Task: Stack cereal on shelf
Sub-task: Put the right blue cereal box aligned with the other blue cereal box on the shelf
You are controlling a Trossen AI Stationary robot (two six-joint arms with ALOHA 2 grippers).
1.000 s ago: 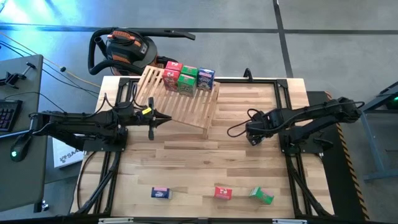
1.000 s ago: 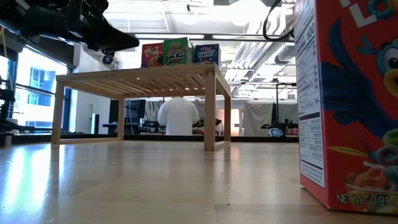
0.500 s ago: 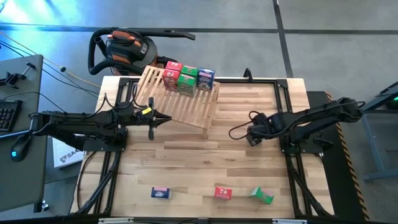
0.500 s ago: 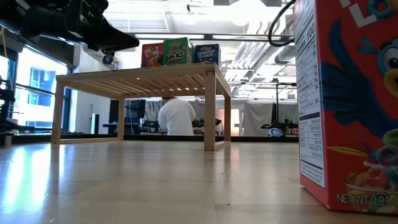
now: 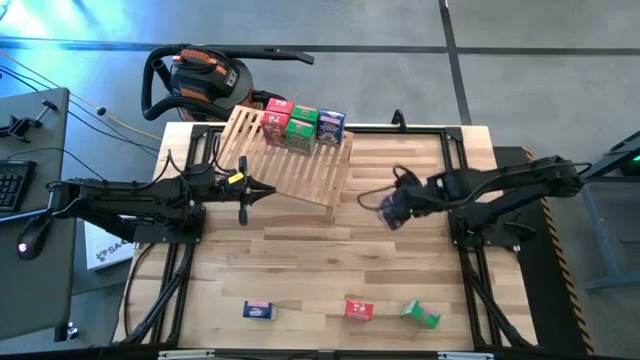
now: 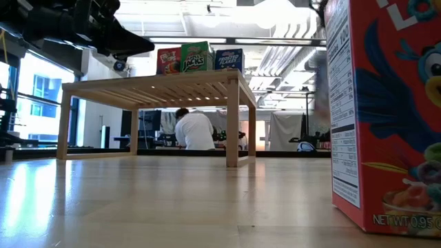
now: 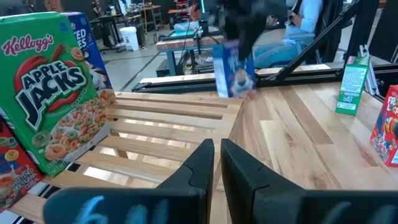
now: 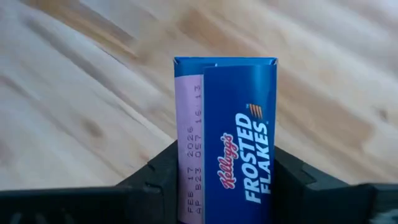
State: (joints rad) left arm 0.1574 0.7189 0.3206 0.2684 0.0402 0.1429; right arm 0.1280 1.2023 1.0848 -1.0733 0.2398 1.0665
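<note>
Just off the slatted light wooden shelf's [image 5: 290, 160] near corner, my right gripper [image 5: 393, 208] clamps a small blue Frosted Flakes cereal box [image 8: 227, 143] above the table – I should carry it level, setting it beside the boxes already there; only my wrist view shows the label and the grip

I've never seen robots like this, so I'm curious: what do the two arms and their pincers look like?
Both arms are black and slender, jointed like folding lamps. The left arm has a small yellow tag near its wrist, and its pincer ends in two dark, tapered fingers. The right arm trails a looping black cable beside its pincer.
</note>
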